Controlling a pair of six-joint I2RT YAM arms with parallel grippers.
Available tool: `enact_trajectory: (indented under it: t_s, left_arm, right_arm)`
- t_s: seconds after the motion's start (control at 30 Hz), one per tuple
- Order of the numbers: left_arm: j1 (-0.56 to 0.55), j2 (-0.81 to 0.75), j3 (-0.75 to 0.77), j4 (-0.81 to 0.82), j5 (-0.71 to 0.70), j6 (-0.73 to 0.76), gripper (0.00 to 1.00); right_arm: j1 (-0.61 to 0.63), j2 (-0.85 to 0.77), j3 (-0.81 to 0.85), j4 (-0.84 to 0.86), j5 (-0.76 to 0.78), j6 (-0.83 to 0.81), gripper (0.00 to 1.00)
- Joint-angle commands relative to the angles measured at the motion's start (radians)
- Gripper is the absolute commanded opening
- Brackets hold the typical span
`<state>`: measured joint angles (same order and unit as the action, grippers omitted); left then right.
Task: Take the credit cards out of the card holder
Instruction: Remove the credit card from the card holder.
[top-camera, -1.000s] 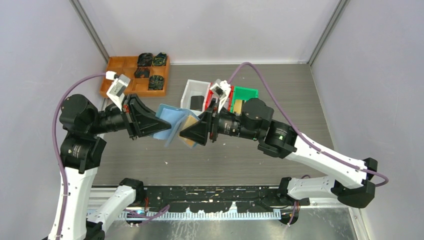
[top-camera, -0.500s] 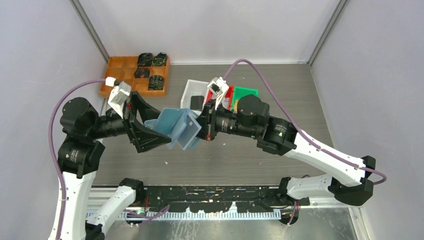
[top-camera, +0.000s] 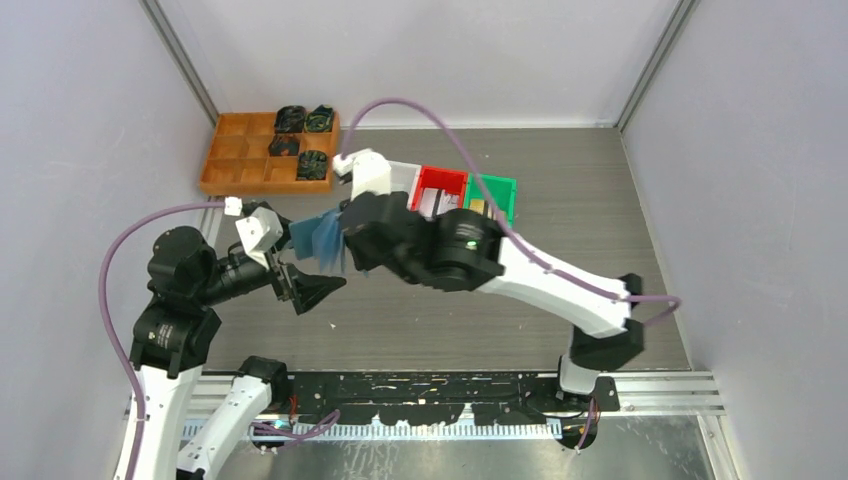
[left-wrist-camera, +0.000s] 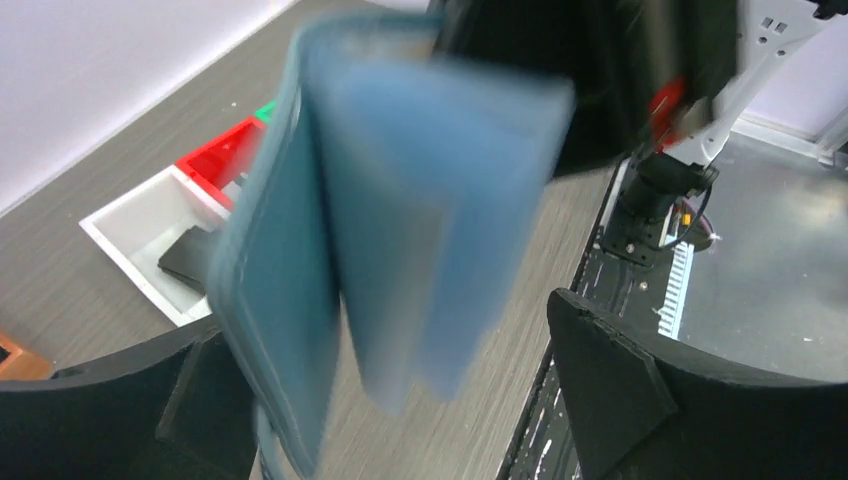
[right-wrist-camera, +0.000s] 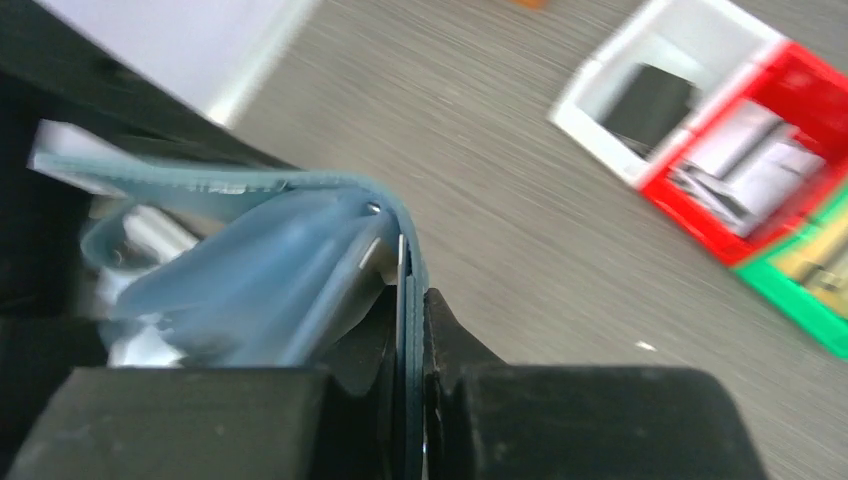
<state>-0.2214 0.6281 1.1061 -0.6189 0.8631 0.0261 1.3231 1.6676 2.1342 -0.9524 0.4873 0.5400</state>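
Swung left since a second ago: the right arm now reaches across the table's middle, and the left arm has moved down and a little nearer, letting go of the card holder on the way.

Left gripper: high over the table on the near-left side, jaws spread fully wide, holding nothing. In its wrist view the two fingers sit well apart at the bottom corners, with the holder hanging between and beyond them, touching neither.

Card holder: slate-blue, in the air over the table, folds fanned open and hanging down. It is motion-blurred in both wrist views, so I cannot tell whether any cards are in the pockets.

Right gripper: just beyond the left one, jaws nearly closed, pinching one thin leaf of the holder at its edge; the rest of the holder curls away to the left of the fingers.

Farther back, three bins stand side by side: white bin with a dark flat item inside, red bin with pale flat pieces, green bin with a tan-gold credit card lying in it.

Far left, by the back wall: an orange compartment tray with black objects in its right-hand cells.
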Motion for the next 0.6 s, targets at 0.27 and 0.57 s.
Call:
enact_trajectory:
  t_s: [0.27, 0.57]
  left_arm:
    - [-0.001, -0.087, -0.166, 0.089, -0.111, 0.005, 1.00]
    - [-0.001, -0.078, -0.128, 0.055, -0.161, 0.069, 0.52]
  right_arm:
    - [0.077, 0.221, 0.304, -0.320, 0.305, -0.061, 0.01]
    - [0.074, -0.028, -0.064, -0.018, -0.061, -0.130, 0.01]
